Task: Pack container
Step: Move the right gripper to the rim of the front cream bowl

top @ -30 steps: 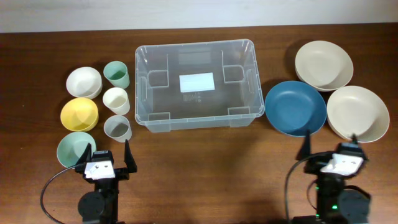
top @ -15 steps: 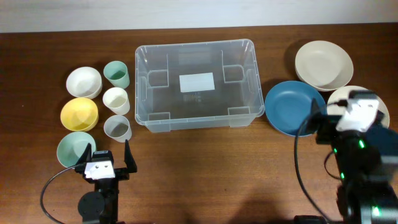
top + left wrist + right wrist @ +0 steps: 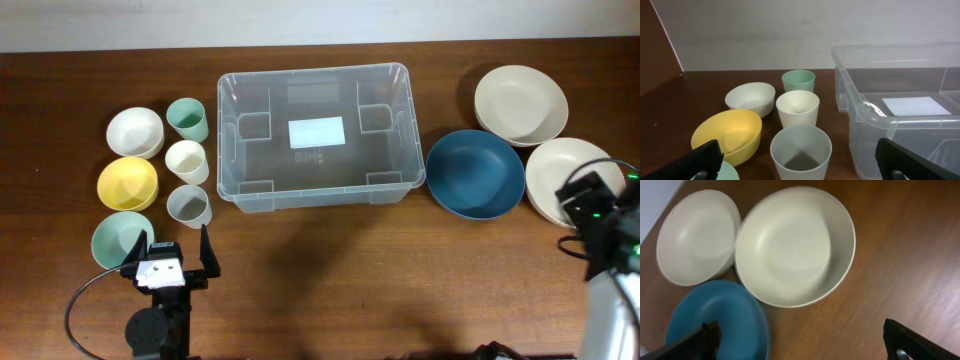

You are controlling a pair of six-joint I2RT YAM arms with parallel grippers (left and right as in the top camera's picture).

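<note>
Container sits mid-table, close to the far edge, long side parallel to that edge. White label shows on its base. All bowls and cups are outside it, on the table.

Left side, two rows running far to near. By the left edge: white bowl, yellow bowl, pale green bowl. Next to the container: green cup, cream cup, grey cup, all upright.

Left gripper is raised above the table at the near edge, just short of the pale green bowl and grey cup. Jaws spread wide, nothing pinched.

Right side: blue bowl just beside the container's right wall. Far beige bowl is toward the far-right corner, near beige bowl by the right edge. Rims crowd together; can't tell if they touch or overlap.

Right gripper hangs above the near beige bowl at the right edge. Jaws spread wide, nothing between them.
</note>
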